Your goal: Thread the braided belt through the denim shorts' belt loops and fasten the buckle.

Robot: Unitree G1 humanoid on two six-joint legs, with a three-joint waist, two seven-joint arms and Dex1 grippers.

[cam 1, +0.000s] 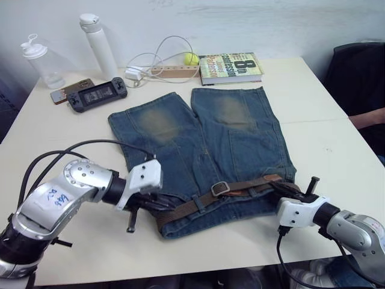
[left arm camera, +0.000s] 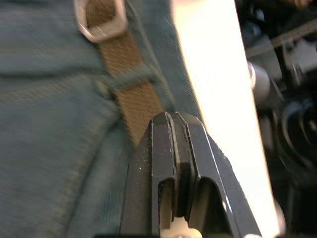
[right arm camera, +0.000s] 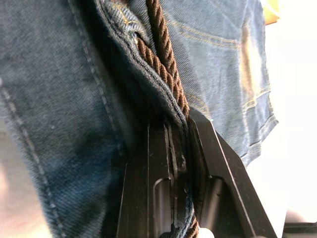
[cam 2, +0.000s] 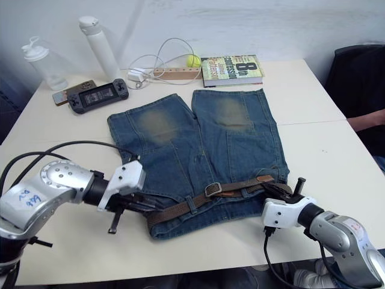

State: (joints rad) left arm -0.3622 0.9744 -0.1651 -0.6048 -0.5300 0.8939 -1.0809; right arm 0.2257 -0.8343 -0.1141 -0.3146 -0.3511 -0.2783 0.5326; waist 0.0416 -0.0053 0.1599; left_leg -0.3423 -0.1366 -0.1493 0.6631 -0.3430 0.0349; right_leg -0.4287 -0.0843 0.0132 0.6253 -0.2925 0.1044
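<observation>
Belted waistband lay along the counter's near edge.
Left gripper [cam 1: 139,208] had its fingers pressed together at the waistband's left end; right gripper [right arm camera: 179,148] pinched the braided belt [cam 1: 240,188] and denim at the right end. One pair of denim shorts [cam 1: 198,150] lay mid-counter [cam 1: 325,138], buckle [cam 1: 219,188] centred; bare counter flanked both sides. Two bottles [cam 1: 99,45] and one book [cam 1: 230,67] stood along the far edge.

From my head cameras the light is even and fairly bright, with soft shadows under the faded blue denim shorts [cam 1: 204,156] on the pale table top [cam 1: 325,120]. In my left wrist view the strip of table glares white, and the silver metal buckle [left arm camera: 100,20] and brown braided belt [left arm camera: 133,94] look smeared. My right wrist view stays sharp on the weave, with its far edge washed out.
</observation>
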